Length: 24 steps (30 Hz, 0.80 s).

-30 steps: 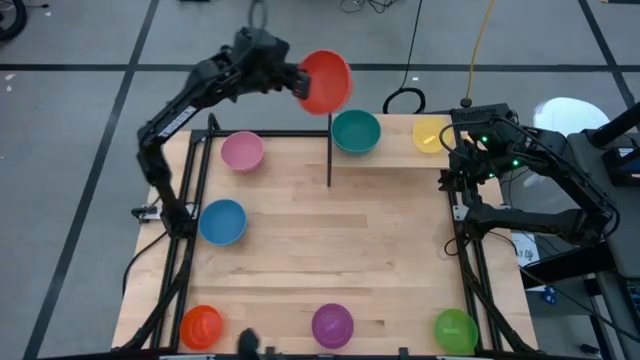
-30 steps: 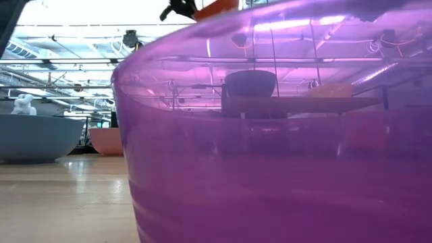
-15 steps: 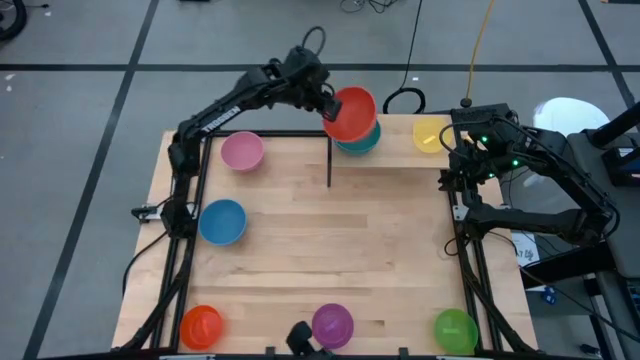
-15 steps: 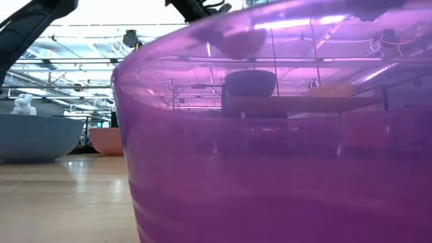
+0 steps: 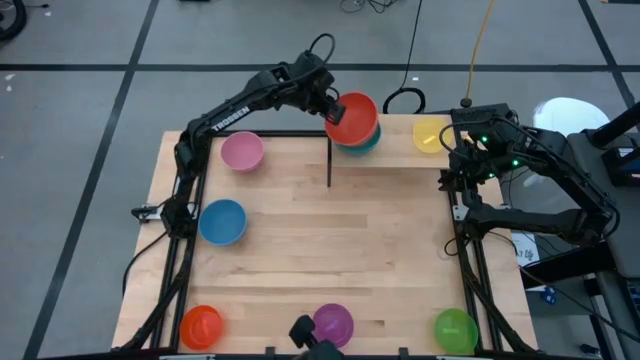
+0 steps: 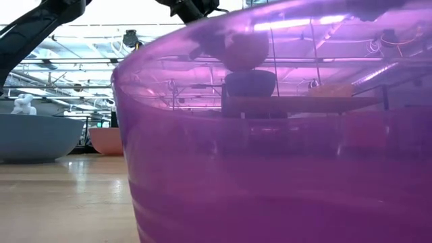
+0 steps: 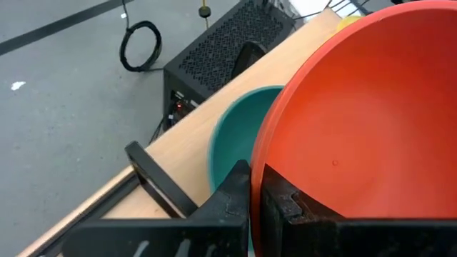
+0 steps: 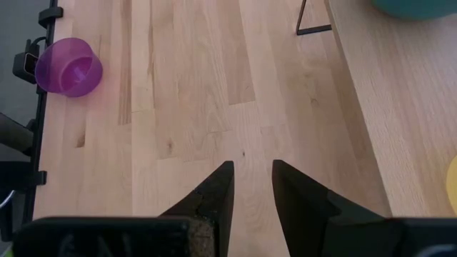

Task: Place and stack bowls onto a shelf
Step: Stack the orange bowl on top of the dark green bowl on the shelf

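Observation:
My left gripper (image 5: 332,107) is shut on the red bowl (image 5: 352,116) and holds it over the teal bowl (image 5: 362,143). The teal bowl stands on the light-wood shelf (image 5: 400,152) at the table's far right, with the yellow bowl (image 5: 430,133) beside it. Seen through the purple bowl in the low view, the red bowl (image 6: 241,50) sits tilted just above the teal bowl (image 6: 250,82); I cannot tell whether they touch. My right gripper (image 8: 251,178) is open and waits above the table's right side, near the shelf's near edge. My left gripper pinches the red bowl's rim (image 7: 261,158) on the side nearest the arm. One finger (image 7: 232,193) is outside the wall and the other finger (image 7: 282,200) is inside. The fingers come slanting down from the table's left. The bowl is tilted, mouth up, over the teal bowl.
On the tabletop stand the pink bowl (image 5: 241,151), the blue bowl (image 5: 222,221), the orange bowl (image 5: 201,326), the purple bowl (image 5: 332,324) and the green bowl (image 5: 455,329). A black shelf post (image 5: 329,160) stands left of the teal bowl. Bare wood lies mid-table.
My left gripper has carried the red bowl down and toward the table's right, from high over the far edge to just above the teal bowl. The bowl has turned only a little and is still tilted, mouth up. The gripper stayed shut on it.

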Available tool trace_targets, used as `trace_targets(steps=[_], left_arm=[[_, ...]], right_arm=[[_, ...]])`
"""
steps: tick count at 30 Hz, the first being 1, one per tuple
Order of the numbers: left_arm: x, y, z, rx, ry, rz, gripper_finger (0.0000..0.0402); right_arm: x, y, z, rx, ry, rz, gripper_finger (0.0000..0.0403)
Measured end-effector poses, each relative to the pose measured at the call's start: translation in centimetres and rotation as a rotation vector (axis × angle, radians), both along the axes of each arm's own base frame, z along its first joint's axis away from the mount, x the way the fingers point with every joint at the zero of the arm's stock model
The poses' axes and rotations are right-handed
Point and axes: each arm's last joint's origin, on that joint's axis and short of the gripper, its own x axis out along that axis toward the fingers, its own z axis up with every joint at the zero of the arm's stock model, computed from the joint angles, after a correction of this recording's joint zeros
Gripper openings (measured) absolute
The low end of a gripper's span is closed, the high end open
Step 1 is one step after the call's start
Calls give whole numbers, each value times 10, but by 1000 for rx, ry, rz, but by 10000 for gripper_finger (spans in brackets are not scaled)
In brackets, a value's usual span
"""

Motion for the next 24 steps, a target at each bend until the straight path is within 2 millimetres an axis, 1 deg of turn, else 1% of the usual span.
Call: trace_targets(steps=[4,12,16,24], left_arm=[[-3,3,-2,-11,19,8,5],[7,8,-25,-51,84,3,5],[7,9,-27,-45,89,-7,7],[10,9,-24,-24,61,-10,68]], right_arm=[[0,0,0,0,0,0,89],[0,0,0,0,0,0,89],[0,0,0,0,0,0,89],[0,0,0,-2,0,2,89]])
